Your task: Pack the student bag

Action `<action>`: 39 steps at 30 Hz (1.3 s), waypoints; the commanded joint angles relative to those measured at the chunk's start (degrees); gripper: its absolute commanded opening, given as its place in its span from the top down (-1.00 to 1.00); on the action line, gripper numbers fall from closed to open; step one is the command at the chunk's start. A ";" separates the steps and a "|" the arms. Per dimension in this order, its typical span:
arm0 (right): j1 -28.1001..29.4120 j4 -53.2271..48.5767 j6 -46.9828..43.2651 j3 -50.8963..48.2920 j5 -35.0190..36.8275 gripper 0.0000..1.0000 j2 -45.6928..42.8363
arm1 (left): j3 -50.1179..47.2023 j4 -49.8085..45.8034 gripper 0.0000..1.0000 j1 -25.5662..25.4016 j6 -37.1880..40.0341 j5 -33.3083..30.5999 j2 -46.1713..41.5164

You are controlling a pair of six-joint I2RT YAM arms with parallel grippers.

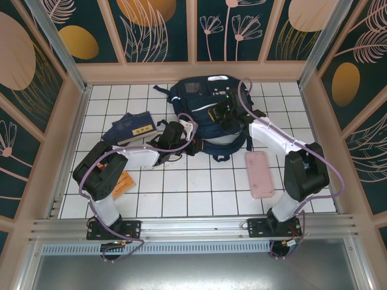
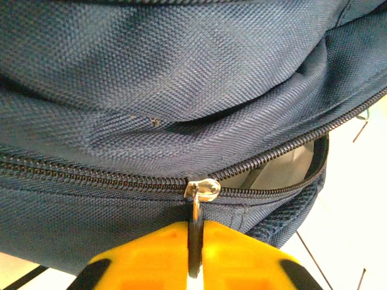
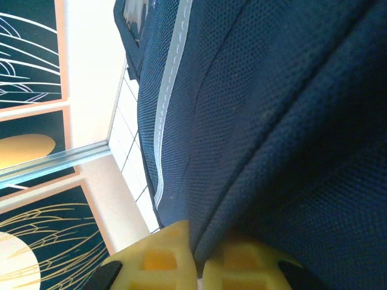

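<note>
One student bag, one book, one case, one orange card.

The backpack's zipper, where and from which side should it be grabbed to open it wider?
Pinch the dark pull tab hanging below the silver slider, coming from beneath the seam of the student bag. The tab is thin and flat, so fingers close on its two faces, as the left gripper does. Teeth are parted right of the slider.

The student bag sits far centre on the table; book just left of it, flat case nearer and right, card near left.
</note>
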 commanded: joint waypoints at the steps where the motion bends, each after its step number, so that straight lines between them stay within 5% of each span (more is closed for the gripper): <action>1: -0.09 4.84 -1.77 2.73 -2.14 1.00 -0.76 | -0.69 1.59 0.98 0.04 -0.13 -4.47 -0.23; 16: -1.28 -1.29 -7.95 -4.44 2.39 1.00 -6.38 | 1.25 -12.73 1.00 0.38 0.79 -29.31 -3.74; 25: -1.31 0.41 -8.85 -6.20 3.00 1.00 -8.34 | 9.35 -14.18 1.00 6.03 -2.07 -26.69 2.53; 29: -1.36 1.33 -8.63 -5.86 1.29 1.00 -6.38 | 10.63 -15.99 0.11 7.95 -3.77 -24.00 1.71; 32: -1.37 2.48 -9.00 -5.27 0.53 1.00 -4.92 | 7.84 -16.92 -0.35 9.50 -4.79 -23.79 -2.28; 39: -0.93 4.46 -13.24 0.66 -2.85 1.00 3.36 | 5.66 -23.36 -0.66 21.76 -8.65 -26.47 -6.32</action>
